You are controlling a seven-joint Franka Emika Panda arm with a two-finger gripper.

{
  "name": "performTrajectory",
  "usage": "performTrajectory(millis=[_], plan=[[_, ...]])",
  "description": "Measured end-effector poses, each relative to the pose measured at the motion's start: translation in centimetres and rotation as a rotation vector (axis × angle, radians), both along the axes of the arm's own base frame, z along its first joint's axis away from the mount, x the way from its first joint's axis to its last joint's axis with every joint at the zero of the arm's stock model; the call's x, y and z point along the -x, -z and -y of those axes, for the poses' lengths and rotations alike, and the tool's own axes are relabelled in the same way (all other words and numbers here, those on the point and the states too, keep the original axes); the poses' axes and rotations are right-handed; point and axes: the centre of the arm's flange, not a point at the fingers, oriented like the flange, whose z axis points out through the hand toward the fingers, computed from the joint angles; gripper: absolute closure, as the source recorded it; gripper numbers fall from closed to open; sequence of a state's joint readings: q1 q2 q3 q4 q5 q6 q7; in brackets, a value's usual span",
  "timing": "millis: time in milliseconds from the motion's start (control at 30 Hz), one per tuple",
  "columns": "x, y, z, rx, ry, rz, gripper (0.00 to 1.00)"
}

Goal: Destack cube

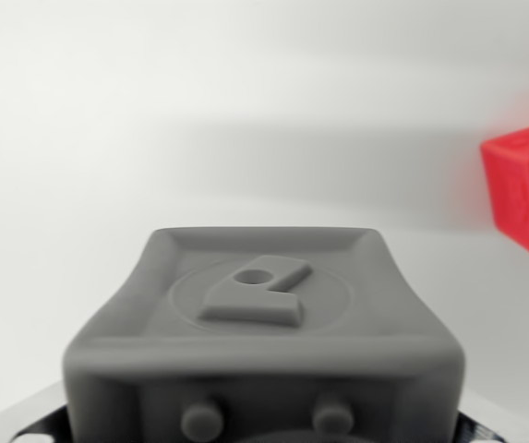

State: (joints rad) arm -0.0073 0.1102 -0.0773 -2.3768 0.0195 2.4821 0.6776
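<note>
A grey cube [264, 323] fills the bottom middle of the wrist view, very close to the camera. Its top face has a raised rim and an embossed round emblem. Only dark slivers of my gripper [262, 432] show at the cube's lower left and lower right corners, pressed against its sides, so it looks shut on the grey cube. The cube hides the fingertips themselves. A red cube [525, 189] sits farther off at the wrist view's right edge, partly cut off, apart from the grey cube.
A plain white surface [153, 138] spreads behind and around both cubes, with a soft shadow band across its middle.
</note>
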Motion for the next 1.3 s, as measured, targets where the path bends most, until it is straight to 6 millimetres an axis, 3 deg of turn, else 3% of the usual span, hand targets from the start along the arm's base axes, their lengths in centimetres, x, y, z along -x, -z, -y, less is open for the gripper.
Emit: performTrajectory(millis=[1300], plan=[[0.8, 0.6, -7.6, 0.002, 0.175, -0.001, 1.0]])
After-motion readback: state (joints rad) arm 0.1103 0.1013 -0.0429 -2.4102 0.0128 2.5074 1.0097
